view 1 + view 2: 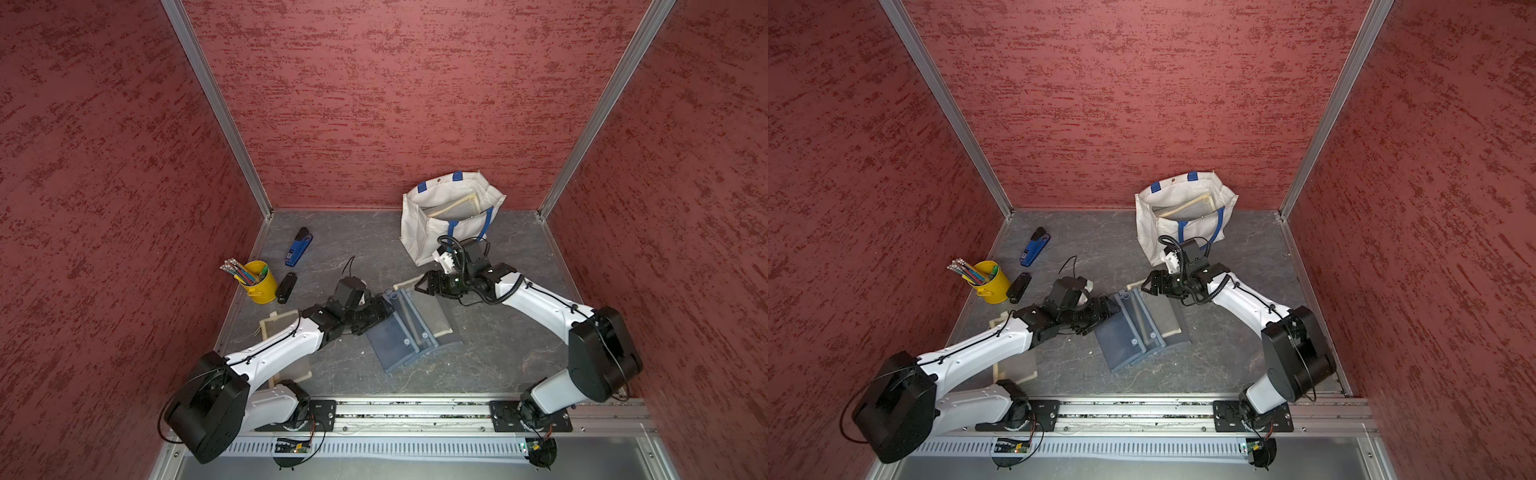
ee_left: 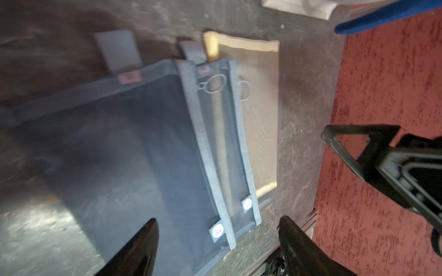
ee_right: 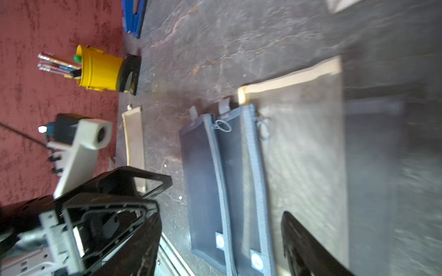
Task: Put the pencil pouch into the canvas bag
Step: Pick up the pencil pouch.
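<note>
**One pouch in the bag, the rest on the desk; both jaws wide and empty.**

A beige pouch (image 1: pixel 455 208) already leans inside the bag (image 1: pixel 417 239), which stands open at the desk's (image 1: pixel 498 353) far edge, toward the right corner. Still out are two blue pouches (image 1: pixel 388 338) overlapping mid-desk on a second beige pouch (image 1: pixel 438 316), and a third beige pouch (image 1: pixel 276 326) by the left edge, partly under the left arm (image 1: pixel 282 349). I cannot tell which goes next; the arms suggest one from the mid-desk pile. No grasp has begun, so picking up, carrying and dropping in are all left. The left arm reaches low from the near-left corner, with the left jaws wide apart and empty at the pile's left side. The right arm (image 1: pixel 536 299) bends in from the near-right corner, with the right jaws likewise wide and empty by the pile's far end, between pile and bag.
</note>
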Robot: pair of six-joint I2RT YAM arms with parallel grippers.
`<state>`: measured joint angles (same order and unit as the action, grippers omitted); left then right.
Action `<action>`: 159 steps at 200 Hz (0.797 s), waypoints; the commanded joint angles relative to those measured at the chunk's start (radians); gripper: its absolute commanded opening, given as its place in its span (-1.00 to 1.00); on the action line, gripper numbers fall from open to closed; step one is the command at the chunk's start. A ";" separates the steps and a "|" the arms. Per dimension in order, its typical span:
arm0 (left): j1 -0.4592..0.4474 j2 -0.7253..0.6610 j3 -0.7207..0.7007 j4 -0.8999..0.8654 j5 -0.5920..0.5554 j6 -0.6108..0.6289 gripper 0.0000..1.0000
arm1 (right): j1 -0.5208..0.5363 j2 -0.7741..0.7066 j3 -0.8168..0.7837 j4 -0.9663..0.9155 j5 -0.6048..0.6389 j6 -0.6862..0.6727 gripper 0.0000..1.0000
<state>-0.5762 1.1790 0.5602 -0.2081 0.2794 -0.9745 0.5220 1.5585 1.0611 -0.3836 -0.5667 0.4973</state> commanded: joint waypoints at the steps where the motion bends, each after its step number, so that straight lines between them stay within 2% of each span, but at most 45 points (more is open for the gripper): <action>1: 0.025 -0.061 -0.088 0.012 -0.029 -0.087 0.55 | 0.060 0.042 0.024 0.085 -0.103 -0.007 0.56; 47: 0.020 -0.076 -0.202 0.121 -0.039 -0.146 0.41 | 0.133 0.196 0.032 0.132 -0.116 -0.024 0.47; 94: 0.021 0.012 -0.227 0.217 -0.041 -0.146 0.19 | 0.144 0.320 0.057 0.159 -0.105 -0.042 0.34; 121: 0.018 0.078 -0.237 0.291 -0.036 -0.160 -0.08 | 0.155 0.356 0.053 0.191 -0.115 -0.033 0.26; 159: 0.013 0.179 -0.206 0.360 -0.020 -0.152 -0.30 | 0.175 0.371 0.053 0.241 -0.134 0.004 0.03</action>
<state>-0.5560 1.2972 0.3466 0.1204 0.2630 -1.1339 0.6807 1.9209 1.0908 -0.2028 -0.6777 0.4889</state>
